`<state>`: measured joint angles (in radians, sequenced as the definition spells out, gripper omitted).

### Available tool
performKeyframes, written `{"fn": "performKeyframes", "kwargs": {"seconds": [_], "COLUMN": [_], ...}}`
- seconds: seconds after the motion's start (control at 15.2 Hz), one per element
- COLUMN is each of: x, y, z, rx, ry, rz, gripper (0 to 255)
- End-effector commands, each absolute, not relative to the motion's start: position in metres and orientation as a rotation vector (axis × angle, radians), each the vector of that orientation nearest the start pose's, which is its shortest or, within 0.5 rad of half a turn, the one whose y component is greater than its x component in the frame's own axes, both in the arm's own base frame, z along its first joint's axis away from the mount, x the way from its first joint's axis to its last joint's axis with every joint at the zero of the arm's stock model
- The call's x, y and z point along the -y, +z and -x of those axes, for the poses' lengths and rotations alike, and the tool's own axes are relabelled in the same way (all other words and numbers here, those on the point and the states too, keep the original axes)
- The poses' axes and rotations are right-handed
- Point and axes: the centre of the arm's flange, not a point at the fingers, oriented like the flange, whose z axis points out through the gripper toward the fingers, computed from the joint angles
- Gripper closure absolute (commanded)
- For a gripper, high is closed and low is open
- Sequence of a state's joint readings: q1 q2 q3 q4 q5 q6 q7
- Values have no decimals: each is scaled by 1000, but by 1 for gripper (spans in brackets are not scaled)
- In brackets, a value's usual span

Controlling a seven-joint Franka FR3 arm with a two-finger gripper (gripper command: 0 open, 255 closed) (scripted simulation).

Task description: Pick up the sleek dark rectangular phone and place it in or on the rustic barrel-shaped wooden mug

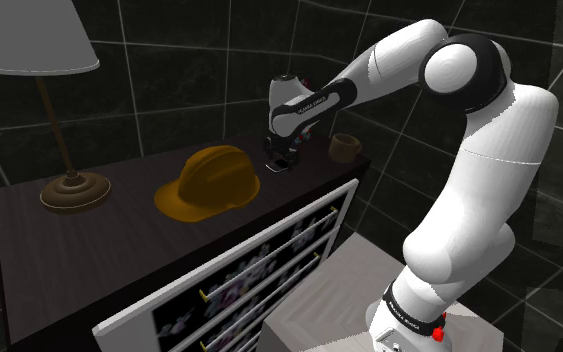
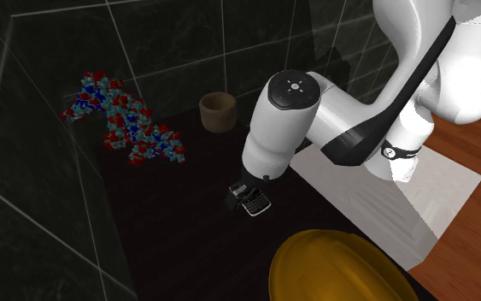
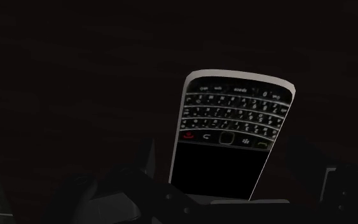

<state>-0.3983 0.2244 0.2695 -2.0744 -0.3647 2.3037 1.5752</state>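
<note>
The phone is a dark slab with rounded corners and a thin silver rim. In the wrist view it shows rows of small pale keys and a blank black screen. It sits right at the tip of the gripper, on or just above the dark cabinet top (I cannot tell which, nor whether the gripper is spread or clamped on it, as that end of the phone is lost in shadow).

The mug, squat, brown and barrel-shaped with an open mouth, stands apart from the phone, close to the wall and near the top's end. Bare surface lies between the two. On the phone's other side a glossy yellow hard hat rests near it without touching. Further toward the shoulder view's left stands a lamp with a turned brown base and a pale shade.

Below the front edge a white-framed drawer front leans out. The wall is dark tile with pale joints. The pale boxy stand sits beside the cabinet on a wooden floor.
</note>
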Motion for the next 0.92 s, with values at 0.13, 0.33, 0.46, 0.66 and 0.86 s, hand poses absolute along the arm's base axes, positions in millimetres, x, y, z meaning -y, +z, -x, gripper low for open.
{"fn": "performKeyframes", "kwargs": {"seconds": [0.13, 0.33, 0.46, 0.66, 0.86], "x": [85, 85, 85, 85, 85], "y": [327, 327, 327, 327, 333], "z": [-576, -576, -575, -575, -576], "rx": [-2196, -2196, -2196, -2196, -2196], "ry": [-256, -256, -256, -256, -256], "rz": [2434, 2434, 2434, 2434, 2434], "gripper": [0, 255, 255, 255, 255]}}
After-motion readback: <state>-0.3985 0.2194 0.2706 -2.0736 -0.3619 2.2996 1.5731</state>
